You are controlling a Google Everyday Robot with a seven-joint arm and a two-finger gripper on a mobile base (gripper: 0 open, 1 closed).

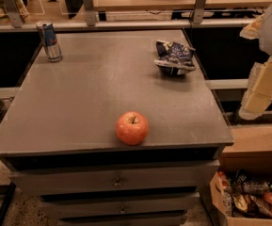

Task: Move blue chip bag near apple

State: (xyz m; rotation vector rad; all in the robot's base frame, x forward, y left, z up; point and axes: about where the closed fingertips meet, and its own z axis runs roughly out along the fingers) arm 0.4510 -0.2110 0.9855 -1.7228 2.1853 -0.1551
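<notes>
- A box of mixed snack packets sits on the floor, below the gripper and closer to the viewer. It plays no part in this job.
- The apple stands stem-up near the front edge of the table, about midway along it. It is well apart from the gripper, inboard of it and closer to the viewer.
- The gripper hangs just off the table's right-hand edge as seen, touching nothing. Whether it is open or closed cannot be told.
- The blue chip bag lies crumpled on the far right part of the table. It is beyond the gripper, a little inboard of it, and the nearest thing to it. It is well apart from the apple.
- A drink can stands upright at the far left corner, the farthest thing from the gripper and off the likely path.
- The step in hand looks like the reach for the bag, and the task seems barely begun.
- To do it well, come in over the table edge high, then drop straight onto the bag's puffed middle.
- Foil is slick and gives way, so take a good fold of it rather than a corner.
- Lift the bag clear instead of dragging it.
- Set it just beside the apple without a nudge, since the apple sits near the front edge and could probably roll off.
</notes>
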